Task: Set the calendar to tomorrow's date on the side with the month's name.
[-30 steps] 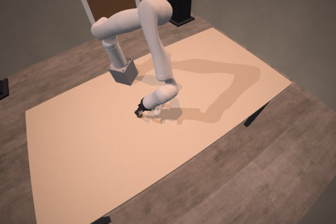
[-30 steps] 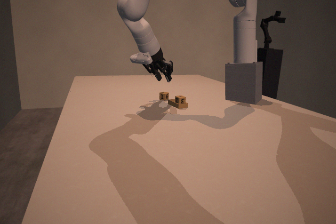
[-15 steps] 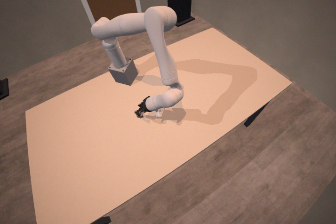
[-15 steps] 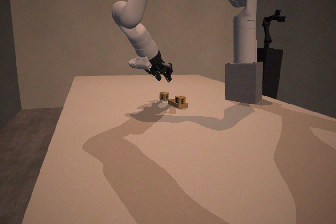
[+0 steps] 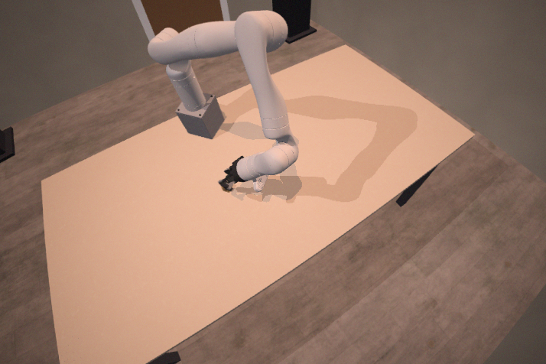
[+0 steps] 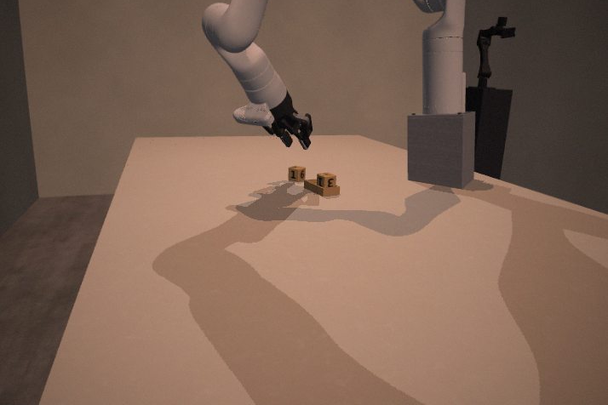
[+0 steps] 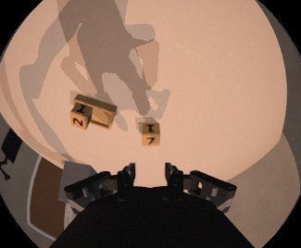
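The wooden tray [image 6: 332,191] [image 7: 96,103] lies on the table with one cube [image 6: 326,179] [image 7: 81,116] at one end; its other half is bare. That cube shows a 1 on top and a 2 on a side in the wrist view, and an upside-down 3 in the exterior view. The loose cube [image 6: 296,173] [image 7: 150,134] rests on the table beside the tray, with 1 and 7 visible in the wrist view and 1 and 6 in the exterior view. My gripper [image 5: 225,184] [image 6: 296,145] [image 7: 150,168] is partly open and empty, tilted above the loose cube. No month name is readable.
The grey base block [image 5: 201,122] [image 6: 440,150] [image 7: 76,179] of the arm stands on the table [image 5: 132,241] [image 6: 392,292]. In the top view the arm and gripper hide the tray and most or all of the cubes. Arm shadows fall across the tray area.
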`<state>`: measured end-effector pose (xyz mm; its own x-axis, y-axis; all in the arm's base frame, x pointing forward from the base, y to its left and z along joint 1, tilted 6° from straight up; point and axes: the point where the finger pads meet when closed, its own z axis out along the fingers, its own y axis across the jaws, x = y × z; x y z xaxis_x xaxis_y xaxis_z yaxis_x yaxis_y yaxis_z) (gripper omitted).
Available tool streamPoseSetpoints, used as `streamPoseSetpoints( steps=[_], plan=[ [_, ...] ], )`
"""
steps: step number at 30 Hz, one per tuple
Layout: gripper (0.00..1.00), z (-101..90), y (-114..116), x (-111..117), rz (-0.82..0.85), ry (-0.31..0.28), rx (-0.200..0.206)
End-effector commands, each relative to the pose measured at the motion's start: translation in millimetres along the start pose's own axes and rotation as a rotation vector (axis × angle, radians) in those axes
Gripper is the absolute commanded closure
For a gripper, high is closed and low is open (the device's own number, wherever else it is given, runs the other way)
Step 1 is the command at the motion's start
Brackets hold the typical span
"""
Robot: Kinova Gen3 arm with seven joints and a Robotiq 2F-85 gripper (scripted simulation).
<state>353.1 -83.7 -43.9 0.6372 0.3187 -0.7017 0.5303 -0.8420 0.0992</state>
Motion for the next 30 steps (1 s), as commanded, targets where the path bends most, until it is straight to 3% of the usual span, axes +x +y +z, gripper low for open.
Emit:
streamPoseSetpoints(
  steps=[1, 30],
  plan=[
    [0.54, -0.3, 0.8, -1.9, 0.008, -0.007, -0.002],
    [0.54, 21.0, 1.7, 22.9, 0.007, 0.004, -0.004]
  ],
)
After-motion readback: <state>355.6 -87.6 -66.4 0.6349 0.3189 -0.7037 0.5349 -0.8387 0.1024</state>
